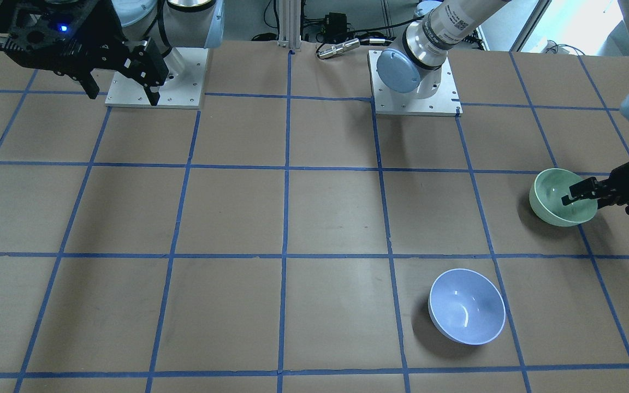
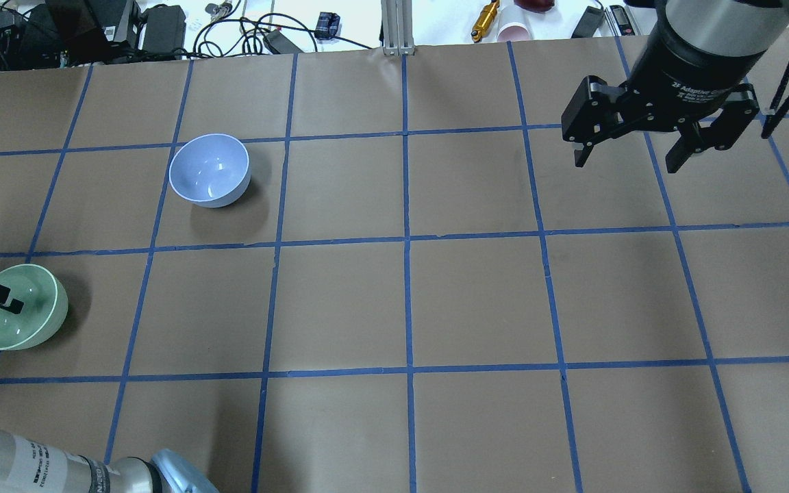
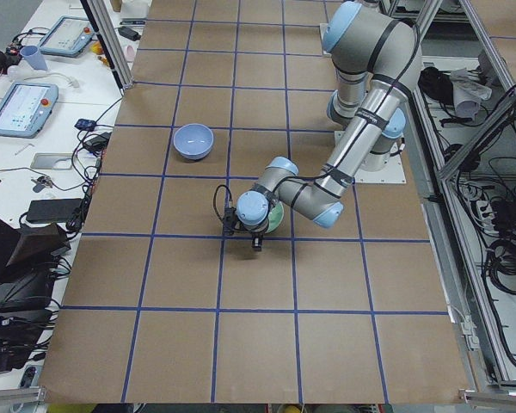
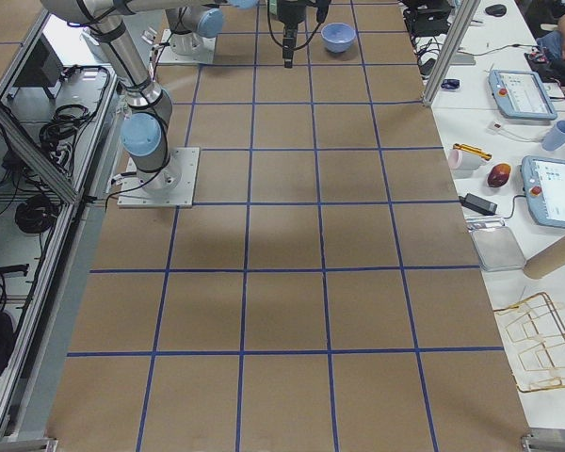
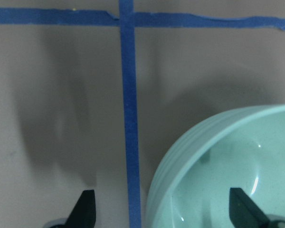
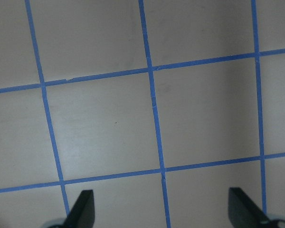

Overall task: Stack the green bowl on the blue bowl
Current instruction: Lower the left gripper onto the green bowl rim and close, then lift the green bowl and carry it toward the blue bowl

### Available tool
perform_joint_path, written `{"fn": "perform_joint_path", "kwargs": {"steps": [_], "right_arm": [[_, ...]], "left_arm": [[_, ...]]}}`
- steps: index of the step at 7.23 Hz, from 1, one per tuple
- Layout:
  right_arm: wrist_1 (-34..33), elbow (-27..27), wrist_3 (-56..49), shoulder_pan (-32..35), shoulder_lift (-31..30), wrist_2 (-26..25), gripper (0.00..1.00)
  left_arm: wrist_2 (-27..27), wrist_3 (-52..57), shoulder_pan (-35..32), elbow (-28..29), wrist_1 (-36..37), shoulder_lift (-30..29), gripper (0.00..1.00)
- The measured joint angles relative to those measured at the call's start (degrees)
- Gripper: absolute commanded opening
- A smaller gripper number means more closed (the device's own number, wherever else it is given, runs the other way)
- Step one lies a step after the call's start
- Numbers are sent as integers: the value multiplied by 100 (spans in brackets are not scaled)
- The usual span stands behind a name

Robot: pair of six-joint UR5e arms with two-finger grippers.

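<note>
Jaws of the left gripper [image 5: 161, 197] stand wide, straddling the rim of the green bowl [image 1: 552, 191]: one finger is inside and one outside, with nothing clamped. I see that bowl sitting on the worktop [image 1: 336, 213] far out on the robot's left side, well apart from the blue bowl [image 1: 466, 305]. The right gripper [image 2: 625, 164] hangs above the worktop, its jaws wide too.

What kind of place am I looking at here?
Probably a robotics lab: two robot arms bolted to a table gridded with blue tape, with control tablets and cables alongside.
</note>
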Motion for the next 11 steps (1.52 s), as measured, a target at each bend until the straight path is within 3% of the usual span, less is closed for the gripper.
{"fn": "perform_joint_path", "kwargs": {"steps": [2, 5, 11], "right_arm": [[0, -1, 0, 0, 0, 0, 100], [3, -1, 0, 0, 0, 0, 100], [3, -2, 0, 0, 0, 0, 100]], "left_arm": [[30, 42, -43, 6, -17, -35, 56], [34, 88, -62, 2, -28, -40, 0], [5, 95, -67, 25, -359, 6, 0]]}}
